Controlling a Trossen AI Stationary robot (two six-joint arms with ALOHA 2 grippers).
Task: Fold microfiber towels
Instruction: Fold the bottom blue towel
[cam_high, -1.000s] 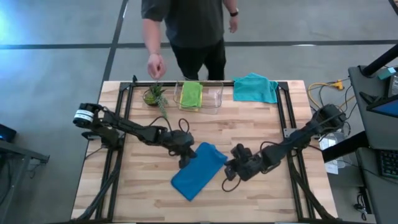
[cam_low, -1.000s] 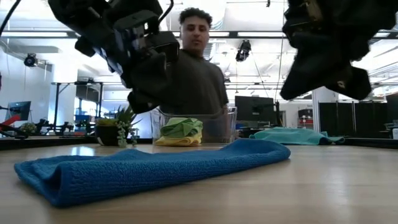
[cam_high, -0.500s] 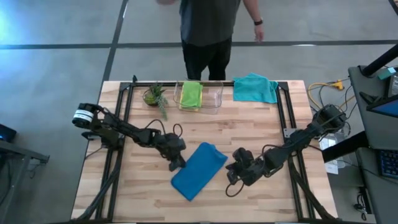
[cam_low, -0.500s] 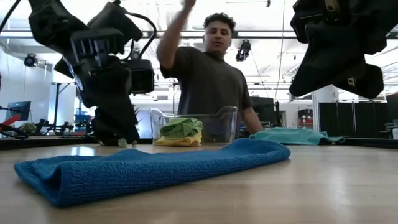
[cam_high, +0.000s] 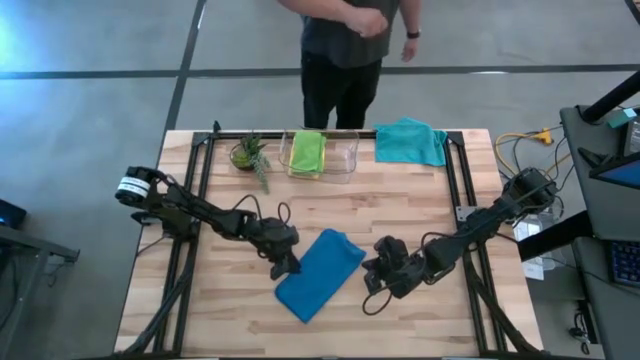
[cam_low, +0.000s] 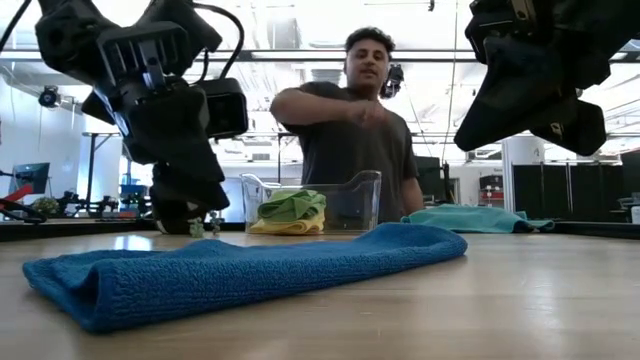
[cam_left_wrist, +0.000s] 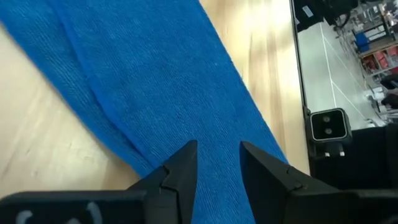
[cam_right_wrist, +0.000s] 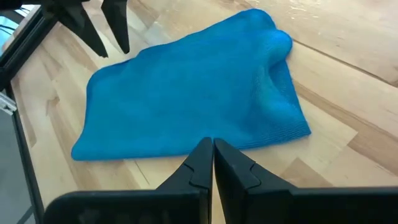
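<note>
A dark blue microfiber towel lies folded over, flat on the wooden table's middle; it also shows as the towel and the towel. My left gripper is open and low at the towel's left edge, its fingers just over the cloth. The same gripper shows in the right wrist view as the left gripper. My right gripper is shut and hovers off the towel's right edge, raised above the table. A teal towel lies at the far right.
A clear bin at the far edge holds a lime green towel on a yellow one. A small potted plant stands left of it. A person stands behind the far edge. Bare wood lies near the front edge.
My left gripper has come down toward the table and toward the near left, off the towel's far corner to its left edge, and its fingers have opened. The blue towel lies as before. The person has stepped along the far edge toward the right.
</note>
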